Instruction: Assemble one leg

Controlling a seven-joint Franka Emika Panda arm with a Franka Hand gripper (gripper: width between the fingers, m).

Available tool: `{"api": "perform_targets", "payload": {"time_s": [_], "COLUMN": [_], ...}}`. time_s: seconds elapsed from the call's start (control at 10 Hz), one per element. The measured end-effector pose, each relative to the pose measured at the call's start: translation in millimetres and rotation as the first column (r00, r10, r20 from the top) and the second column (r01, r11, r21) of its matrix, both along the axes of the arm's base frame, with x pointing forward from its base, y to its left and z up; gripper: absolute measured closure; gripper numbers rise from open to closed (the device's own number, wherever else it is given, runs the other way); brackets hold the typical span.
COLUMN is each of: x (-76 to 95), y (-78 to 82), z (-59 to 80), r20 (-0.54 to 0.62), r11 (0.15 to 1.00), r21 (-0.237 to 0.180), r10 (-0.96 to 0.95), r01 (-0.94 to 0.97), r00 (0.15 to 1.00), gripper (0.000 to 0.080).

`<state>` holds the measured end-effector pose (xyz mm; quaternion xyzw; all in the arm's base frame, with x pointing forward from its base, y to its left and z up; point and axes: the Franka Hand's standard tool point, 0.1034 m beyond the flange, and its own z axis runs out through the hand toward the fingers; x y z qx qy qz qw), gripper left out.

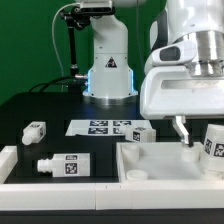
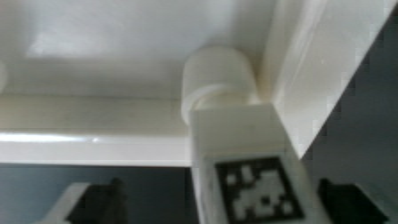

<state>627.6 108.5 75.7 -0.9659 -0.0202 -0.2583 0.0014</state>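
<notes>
Wrist view: white plastic block-shaped leg [image 2: 237, 135] lies inside the gripper [image 2: 215, 198], jaws apart and unclamped, long axis straight ahead toward white tray-like panel [image 2: 98, 60] corner.

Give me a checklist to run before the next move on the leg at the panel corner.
1. Leg between the fingers: ok.
2. Gripper shut on the leg: not ok, a gap shows beside one finger.
3. Leg's round end seated in the panel corner: cannot tell, it only shows touching.
4. Leg's tag unobstructed in the wrist view: ok.
5. Loose leg by the marker board apart from the gripper: ok.
</notes>
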Motion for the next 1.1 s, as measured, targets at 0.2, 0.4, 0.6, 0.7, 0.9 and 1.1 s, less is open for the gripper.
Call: {"api": "perform_targets", "payload": {"time_s": [0.2, 0.4, 0.6, 0.7, 0.9, 1.1], "x": [6.9, 14.6, 16.0, 13.4, 11.2, 11.5], "y": [-1.2, 3.8, 8.3, 8.9, 5.1, 5.1], "z": [17.1, 19.8, 15.5, 9.9, 7.3, 7.2], "r20": [-0.069, -0.223, -0.335, -0.384, -0.467, -0.466], "r11": [1.0, 0.999, 0.999, 0.999, 0.999, 0.997], "r21": [0.012, 0.021, 0.018, 0.013, 0.005, 0.006], "r10": [-0.012, -0.03, -0.037, -0.037, -0.041, -0.062], "r01": [0.013, 0.036, 0.046, 0.045, 0.049, 0.073], "r00": [0.998, 0.974, 0.942, 0.923, 0.883, 0.883], "gripper": [0.0184, 0.0157, 0.0151, 0.015, 0.015, 0.015]}}
